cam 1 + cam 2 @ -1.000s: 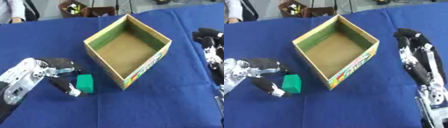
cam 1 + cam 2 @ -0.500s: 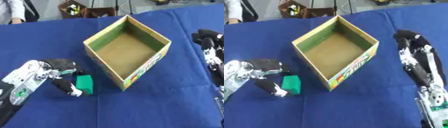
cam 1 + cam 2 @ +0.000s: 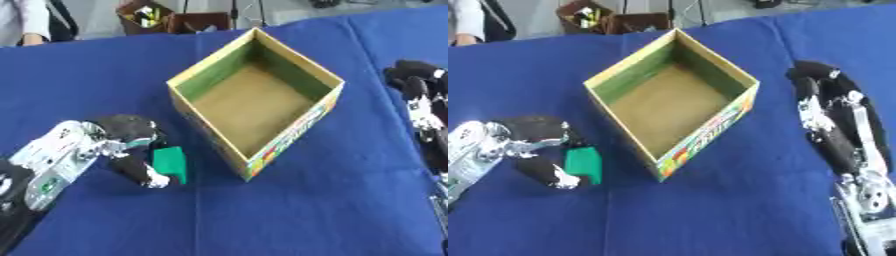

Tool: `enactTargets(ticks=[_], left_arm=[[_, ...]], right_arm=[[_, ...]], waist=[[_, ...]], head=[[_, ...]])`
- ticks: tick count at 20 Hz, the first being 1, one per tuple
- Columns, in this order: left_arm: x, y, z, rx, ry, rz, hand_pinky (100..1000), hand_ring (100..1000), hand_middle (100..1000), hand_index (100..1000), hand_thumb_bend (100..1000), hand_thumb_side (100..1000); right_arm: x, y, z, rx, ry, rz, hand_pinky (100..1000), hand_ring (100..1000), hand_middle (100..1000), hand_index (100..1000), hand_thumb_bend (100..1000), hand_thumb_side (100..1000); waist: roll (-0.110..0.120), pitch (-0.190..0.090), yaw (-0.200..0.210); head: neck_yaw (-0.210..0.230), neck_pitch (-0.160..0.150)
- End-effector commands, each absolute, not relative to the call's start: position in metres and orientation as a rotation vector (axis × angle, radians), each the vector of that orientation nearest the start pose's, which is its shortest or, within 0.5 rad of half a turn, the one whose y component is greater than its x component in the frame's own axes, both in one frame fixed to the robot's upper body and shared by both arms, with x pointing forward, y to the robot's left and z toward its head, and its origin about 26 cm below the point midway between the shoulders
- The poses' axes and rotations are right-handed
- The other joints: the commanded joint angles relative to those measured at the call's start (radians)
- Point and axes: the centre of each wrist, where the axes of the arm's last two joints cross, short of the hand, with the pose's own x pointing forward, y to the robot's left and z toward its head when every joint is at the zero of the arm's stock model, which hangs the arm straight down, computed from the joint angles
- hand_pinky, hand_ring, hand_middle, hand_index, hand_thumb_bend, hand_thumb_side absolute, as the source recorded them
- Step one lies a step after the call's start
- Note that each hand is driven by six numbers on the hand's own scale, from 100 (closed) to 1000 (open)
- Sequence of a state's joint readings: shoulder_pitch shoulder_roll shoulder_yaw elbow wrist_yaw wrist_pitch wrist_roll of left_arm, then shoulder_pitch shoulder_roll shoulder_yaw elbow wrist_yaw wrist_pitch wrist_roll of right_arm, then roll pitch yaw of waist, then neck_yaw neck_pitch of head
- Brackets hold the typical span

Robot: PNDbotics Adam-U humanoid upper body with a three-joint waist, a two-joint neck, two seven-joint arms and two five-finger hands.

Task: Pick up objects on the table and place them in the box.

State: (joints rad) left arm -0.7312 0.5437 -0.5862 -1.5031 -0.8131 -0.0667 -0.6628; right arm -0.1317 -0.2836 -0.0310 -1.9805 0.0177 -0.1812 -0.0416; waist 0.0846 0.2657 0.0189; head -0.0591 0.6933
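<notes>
while the left hand [image 3: 131, 150] grips a green block [image 3: 170, 162], the box [image 3: 254, 102] sits beside.

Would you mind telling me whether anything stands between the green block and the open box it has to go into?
Nothing lies on the cloth between them. The green block sits just left of the box, with the left hand curled around it. Only the box's near wall separates them, so the block would have to go over it.

A lab or workshop: blue-clothed table [image 3: 105, 70], cluttered boxes [image 3: 144, 15] on the floor behind
</notes>
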Motion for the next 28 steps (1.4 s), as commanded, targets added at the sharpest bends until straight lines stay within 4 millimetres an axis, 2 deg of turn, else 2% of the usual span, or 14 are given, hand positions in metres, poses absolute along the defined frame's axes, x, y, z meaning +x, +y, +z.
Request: enactTargets(ticks=[1,3,4,9,14,15,21,28], left_arm=[[0.383,0.18,0.182,0.731,-1.307,-2.071,426,595,485,678,237,797],[0.382,0.179,0.184,0.749,-1.342,-2.051,368,559,455,647,123,777],[0.381,0.179,0.185,0.759,-1.358,-2.04,350,549,447,640,100,770],[0.38,0.182,0.186,0.783,-1.402,-1.996,249,488,404,597,100,761],[0.376,0.188,0.196,0.818,-1.45,-1.955,214,471,397,591,100,744],[0.375,0.189,0.199,0.827,-1.459,-1.946,184,455,387,578,100,723],[0.361,0.203,0.222,0.86,-1.502,-1.903,140,433,372,559,100,696],[0.338,0.22,0.271,0.937,-1.605,-1.834,121,423,365,550,100,660]], right_arm=[[0.281,-0.279,0.155,-0.223,-2.305,0.278,860,828,658,793,100,576],[0.281,-0.279,0.155,-0.224,-2.304,0.277,861,828,658,794,100,576],[0.281,-0.279,0.155,-0.224,-2.304,0.277,861,828,658,794,100,576],[0.281,-0.279,0.155,-0.225,-2.3,0.278,862,827,658,795,100,577],[0.281,-0.279,0.154,-0.224,-2.297,0.285,863,827,658,795,100,576],[0.281,-0.279,0.154,-0.224,-2.297,0.285,863,827,658,795,100,576],[0.281,-0.28,0.155,-0.227,-2.3,0.288,864,828,658,796,100,576],[0.281,-0.283,0.158,-0.235,-2.322,0.29,863,827,660,798,100,573]], waist=[[-0.003,-0.013,0.001],[-0.003,-0.013,0.001],[-0.003,-0.013,0.002],[-0.003,-0.014,0.001],[-0.001,-0.016,0.003],[0.0,-0.016,0.003],[0.004,-0.016,0.0],[0.008,-0.018,-0.006]], head=[[0.002,-0.004],[0.001,-0.004],[0.001,-0.005],[0.001,-0.006],[0.0,-0.007],[0.0,-0.008],[-0.003,-0.015],[-0.008,-0.02]])
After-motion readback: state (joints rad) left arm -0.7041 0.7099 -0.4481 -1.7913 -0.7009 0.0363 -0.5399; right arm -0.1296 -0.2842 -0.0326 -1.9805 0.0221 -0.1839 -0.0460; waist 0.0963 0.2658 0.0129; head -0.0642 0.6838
